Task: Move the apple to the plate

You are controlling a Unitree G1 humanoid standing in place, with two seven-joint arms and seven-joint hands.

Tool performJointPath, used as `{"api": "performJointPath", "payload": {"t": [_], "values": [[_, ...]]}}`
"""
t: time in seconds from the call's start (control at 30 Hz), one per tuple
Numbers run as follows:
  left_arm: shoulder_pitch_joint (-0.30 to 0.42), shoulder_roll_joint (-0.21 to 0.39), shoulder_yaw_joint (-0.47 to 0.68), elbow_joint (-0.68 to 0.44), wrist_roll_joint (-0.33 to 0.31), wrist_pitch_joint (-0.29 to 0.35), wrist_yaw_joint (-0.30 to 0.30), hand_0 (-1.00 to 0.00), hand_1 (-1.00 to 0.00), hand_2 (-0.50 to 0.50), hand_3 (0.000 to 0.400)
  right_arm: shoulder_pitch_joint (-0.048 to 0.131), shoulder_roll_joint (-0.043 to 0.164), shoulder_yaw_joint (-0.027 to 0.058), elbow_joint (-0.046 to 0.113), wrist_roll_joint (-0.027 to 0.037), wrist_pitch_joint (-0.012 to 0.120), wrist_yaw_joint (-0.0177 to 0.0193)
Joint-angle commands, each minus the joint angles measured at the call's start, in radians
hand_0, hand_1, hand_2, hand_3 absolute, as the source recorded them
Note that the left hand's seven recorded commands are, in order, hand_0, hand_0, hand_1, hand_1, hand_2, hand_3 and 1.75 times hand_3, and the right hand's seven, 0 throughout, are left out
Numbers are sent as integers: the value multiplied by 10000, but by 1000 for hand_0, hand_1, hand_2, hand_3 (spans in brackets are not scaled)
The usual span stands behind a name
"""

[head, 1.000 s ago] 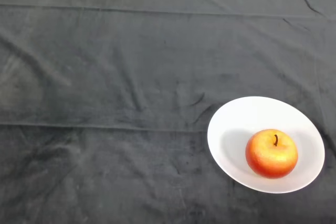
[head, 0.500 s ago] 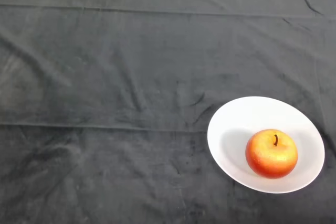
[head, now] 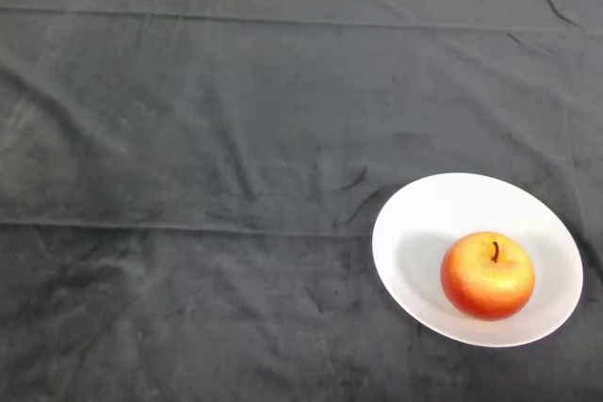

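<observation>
— Nothing has been moved since the earlier frames: the apple [head: 487, 275] and the plate [head: 443, 209] are found at the same places as one second before, and the folds of the dark cloth [head: 207, 138] are unchanged too.

— Where is the apple seen now?

— It is seen on the white plate, resting in the plate's hollow, toward five o'clock from the plate's centre. It is held upright, with the short dark stem pointed up. The skin is red at the bottom and orange-yellow at the top.

— And the plate itself?

— The plate is placed on the cloth at about four o'clock from the middle of the table. Its far rim is turned toward twelve o'clock, and its near rim is close to the lower edge of the view.

— What can be told about the robot hand?

— No part of the hand or arm is shown in the view, so its state cannot be told. The apple is touched by nothing except the plate.

— Is something else to be noted?

— Only wrinkles are seen in the cloth, one small fold lying just beside the plate at ten o'clock.
</observation>
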Motion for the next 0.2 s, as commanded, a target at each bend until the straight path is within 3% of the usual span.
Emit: {"api": "performJointPath", "payload": {"t": [0.03, 0.2], "values": [[-478, -118, 483, -282, 96, 97, -54, 0, 0, 0, 0, -35, -159, -156, 48, 110, -52, -50], [-487, -144, 517, -300, 130, 106, -56, 0, 0, 0, 0, -35, -159, -156, 48, 110, -52, -50]]}}
